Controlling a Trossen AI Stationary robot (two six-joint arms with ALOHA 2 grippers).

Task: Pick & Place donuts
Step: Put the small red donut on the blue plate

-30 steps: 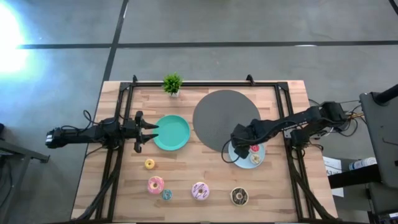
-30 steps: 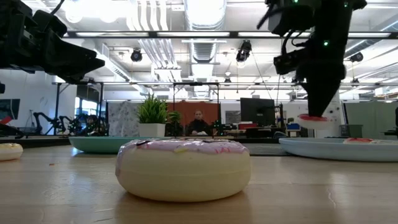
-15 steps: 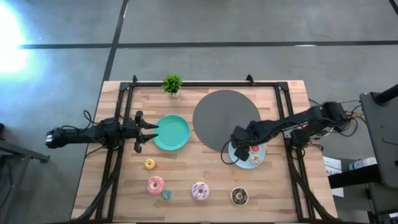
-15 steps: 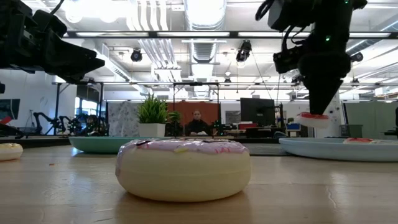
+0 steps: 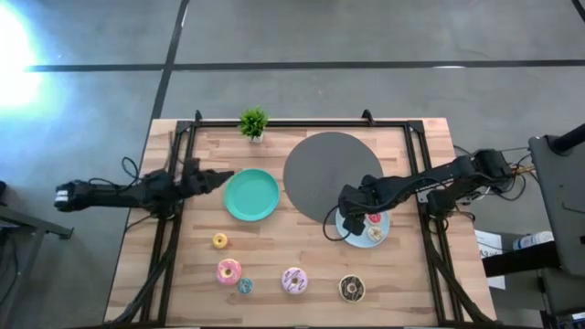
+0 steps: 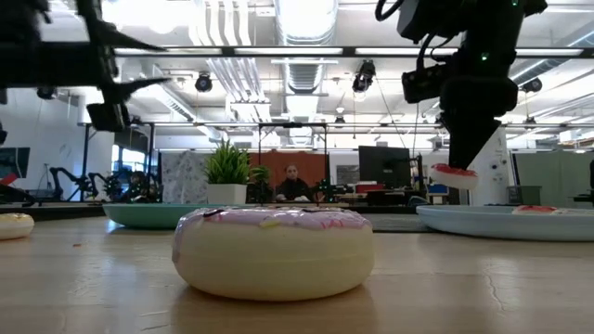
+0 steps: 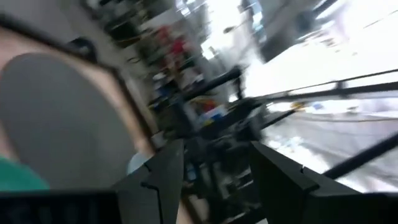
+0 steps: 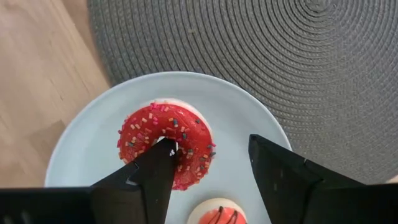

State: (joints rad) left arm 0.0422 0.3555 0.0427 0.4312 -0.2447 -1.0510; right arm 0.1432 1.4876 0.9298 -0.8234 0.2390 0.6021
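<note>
- Right now the right gripper (image 5: 352, 222) is hovering at the right of centre in the high view, over the light-blue plate (image 5: 381, 238); its fingers (image 8: 152, 180) are spread, one tip sitting in the hole of the red donut (image 8: 166, 150).
- That red donut is showing just under the gripper in the low view, at upper right, above the plate.
- Another small donut (image 8: 219, 212) is lying on the same plate, just beside the red one.
- The left gripper (image 5: 218, 177) is hanging at centre left of the high view, just beside the green plate (image 5: 251, 195); its fingers are standing apart in the left wrist view, holding nothing.
- Along the lower part of the high view, the yellow donut (image 5: 219, 241), pink donut (image 5: 228, 271), teal donut (image 5: 245, 286), sprinkled donut (image 5: 293, 281) and chocolate donut (image 5: 352, 289) are lying on the table (image 5: 302, 247).
- The grey mat (image 5: 331, 174) is lying at upper centre, touching the light-blue plate.
</note>
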